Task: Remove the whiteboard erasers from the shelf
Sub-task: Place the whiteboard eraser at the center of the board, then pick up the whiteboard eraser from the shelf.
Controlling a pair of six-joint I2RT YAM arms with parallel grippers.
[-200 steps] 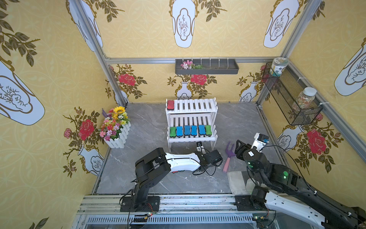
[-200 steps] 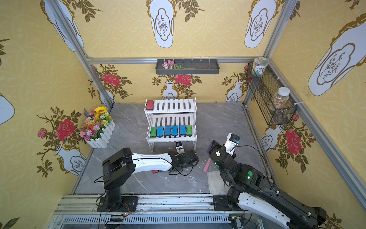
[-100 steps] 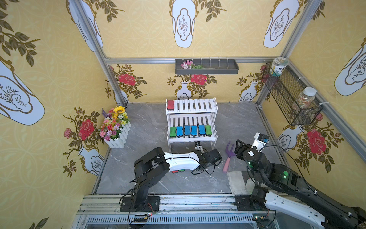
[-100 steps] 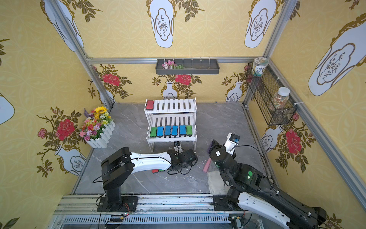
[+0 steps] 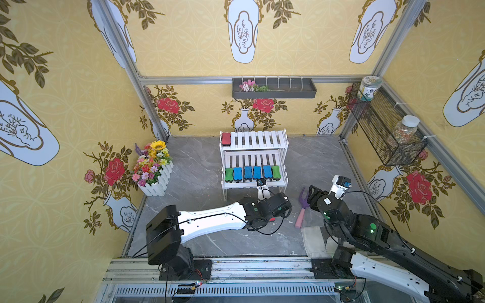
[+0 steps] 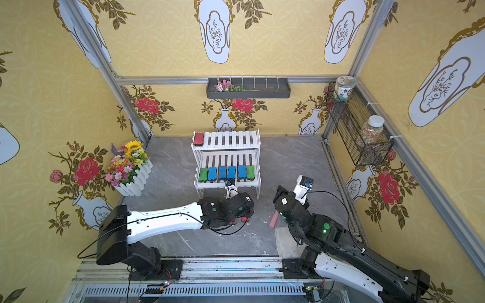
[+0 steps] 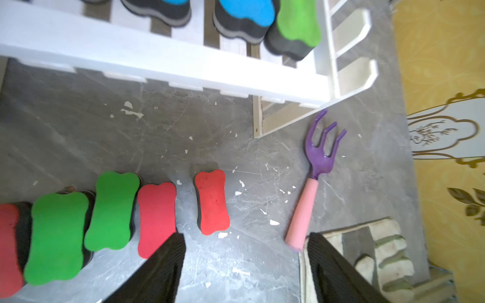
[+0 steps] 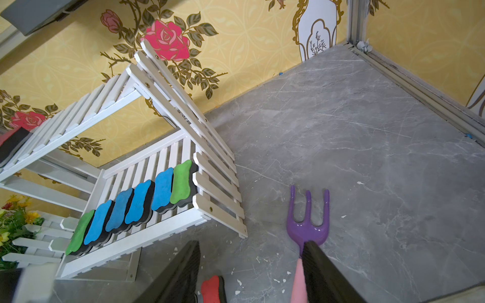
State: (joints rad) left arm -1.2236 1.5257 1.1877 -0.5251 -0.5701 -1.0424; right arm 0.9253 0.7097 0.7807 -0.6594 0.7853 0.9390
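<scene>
Grey marbled bench (image 5: 199,162) with a white slatted two-tier shelf (image 5: 253,139) standing toward the back wall. Seven erasers (image 5: 252,173) sit on the shelf. One red eraser (image 5: 226,139) is at the left end of its upper tier. Six are packed along the front of its lower tier, green at both ends and four blue between. Five more (image 7: 110,210), red and green, lie in a row on the bench in front of the shelf. The left fingers (image 7: 160,270) hang low over that row, spread wide with nothing between them. The right fingers (image 8: 322,272) are also parted and empty, in front of the shelf's right end, well above a purple and pink garden fork (image 8: 307,228). The lower row looks like the main hazard: its pieces touch, so fingers closing on one could drag or tip a neighbour. The upper tier and front rail leave little room, and a knock could shift the light shelf. An arm moving low could also scatter the row already set down, or snag the fork.
</scene>
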